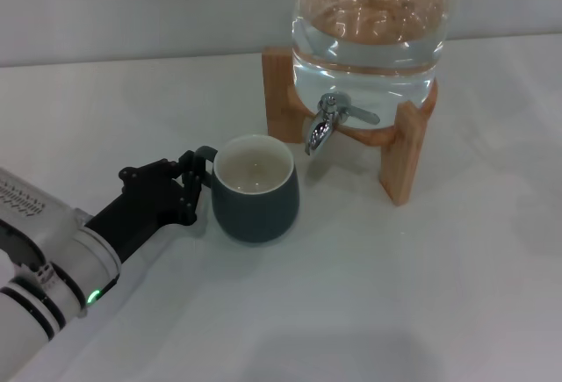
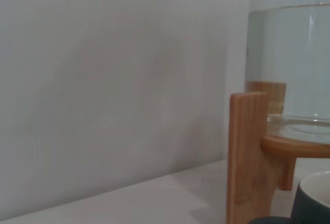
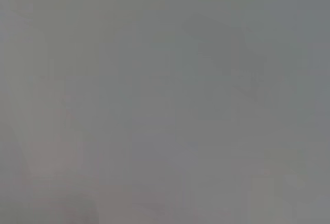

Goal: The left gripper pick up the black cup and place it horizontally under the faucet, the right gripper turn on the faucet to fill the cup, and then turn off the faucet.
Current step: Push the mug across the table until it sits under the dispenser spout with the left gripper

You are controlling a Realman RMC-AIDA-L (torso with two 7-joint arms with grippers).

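Note:
The black cup (image 1: 255, 202) stands upright on the white table, cream inside showing, its small handle turned toward my left arm. My left gripper (image 1: 195, 182) reaches in from the lower left, its black fingers closed around that handle. The chrome faucet (image 1: 327, 123) sticks out of the clear water jug (image 1: 369, 22), with its spout just past the cup's far right rim. The lever points to the right. In the left wrist view a sliver of the cup (image 2: 314, 203) shows beside the wooden stand (image 2: 247, 157). The right gripper is out of view; its wrist view shows only plain grey.
The jug (image 2: 289, 59) holds water and rests in a wooden stand (image 1: 404, 154) at the back right of the white table (image 1: 395, 294). A pale wall rises behind the table.

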